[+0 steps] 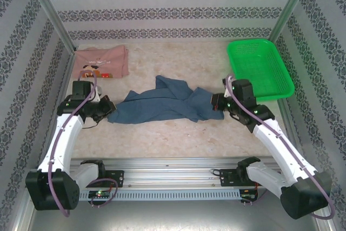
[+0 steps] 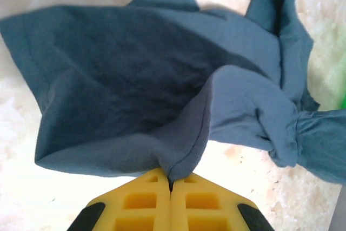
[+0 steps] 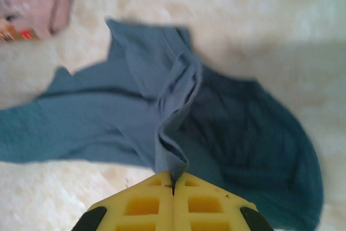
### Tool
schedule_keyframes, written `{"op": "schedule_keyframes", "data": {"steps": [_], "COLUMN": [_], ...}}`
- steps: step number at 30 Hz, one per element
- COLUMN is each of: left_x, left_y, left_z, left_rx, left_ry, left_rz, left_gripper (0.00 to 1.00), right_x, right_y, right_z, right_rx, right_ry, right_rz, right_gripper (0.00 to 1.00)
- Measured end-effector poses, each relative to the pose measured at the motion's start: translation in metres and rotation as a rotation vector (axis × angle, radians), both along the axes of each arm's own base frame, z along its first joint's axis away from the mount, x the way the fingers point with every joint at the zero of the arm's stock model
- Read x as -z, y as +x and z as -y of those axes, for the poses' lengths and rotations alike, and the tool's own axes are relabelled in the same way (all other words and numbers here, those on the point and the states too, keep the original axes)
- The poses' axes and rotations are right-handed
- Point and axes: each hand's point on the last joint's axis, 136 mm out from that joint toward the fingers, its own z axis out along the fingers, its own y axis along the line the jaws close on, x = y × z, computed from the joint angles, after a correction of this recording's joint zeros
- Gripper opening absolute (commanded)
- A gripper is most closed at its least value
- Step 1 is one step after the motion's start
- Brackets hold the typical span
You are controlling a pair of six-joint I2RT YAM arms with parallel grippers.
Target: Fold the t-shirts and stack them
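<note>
A slate-blue t-shirt [image 1: 162,104] lies rumpled across the middle of the table, stretched between both arms. My left gripper [image 1: 108,107] is shut on the shirt's left edge; in the left wrist view the yellow jaws pinch a seamed fold of blue cloth [image 2: 186,150] at my left gripper [image 2: 172,183]. My right gripper [image 1: 214,103] is shut on the shirt's right end; the right wrist view shows a fold of the blue shirt [image 3: 178,133] clamped at my right gripper [image 3: 173,185]. A pink t-shirt [image 1: 101,61] with a printed face lies folded at the back left, its corner [image 3: 38,4] visible too.
A green mesh basket [image 1: 259,68] stands at the back right, close behind the right arm. Patterned walls enclose the table on three sides. The aluminium rail [image 1: 173,179] with both arm bases runs along the near edge.
</note>
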Motion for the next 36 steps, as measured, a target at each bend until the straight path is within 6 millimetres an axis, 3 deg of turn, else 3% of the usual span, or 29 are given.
{"op": "schedule_keyframes", "data": {"steps": [3, 7, 11, 14, 19, 26, 31, 36], "left_x": [0.009, 0.008, -0.026, -0.079, -0.191, -0.325, -0.384, -0.414], "left_y": [-0.006, -0.005, 0.013, 0.036, 0.065, 0.074, 0.062, 0.047], "left_z": [0.000, -0.002, -0.008, -0.016, -0.029, -0.040, -0.039, -0.033], "left_rx": [-0.004, -0.010, -0.001, 0.008, 0.011, 0.008, 0.022, 0.042], "left_ry": [-0.004, 0.010, 0.059, 0.118, 0.248, 0.409, 0.474, 0.492], "left_rz": [-0.021, -0.017, 0.063, 0.198, 0.461, 0.769, 0.926, 1.019], "left_gripper": [0.00, 0.00, 0.00, 0.00, 0.00, 0.00, 0.00, 0.00], "right_x": [0.014, 0.010, -0.012, -0.060, -0.169, -0.321, -0.392, -0.434], "right_y": [-0.011, -0.013, -0.007, 0.007, 0.033, 0.043, 0.025, -0.001], "right_z": [0.007, 0.014, 0.016, 0.018, 0.036, 0.043, 0.041, 0.045], "right_rx": [0.028, 0.060, 0.070, 0.079, 0.136, 0.127, 0.094, 0.082], "right_ry": [-0.017, -0.033, -0.040, -0.025, 0.016, 0.065, 0.101, 0.123], "right_rz": [-0.052, -0.041, 0.008, 0.120, 0.360, 0.678, 0.837, 0.939], "right_gripper": [0.00, 0.00, 0.00, 0.00, 0.00, 0.00, 0.00, 0.00]}}
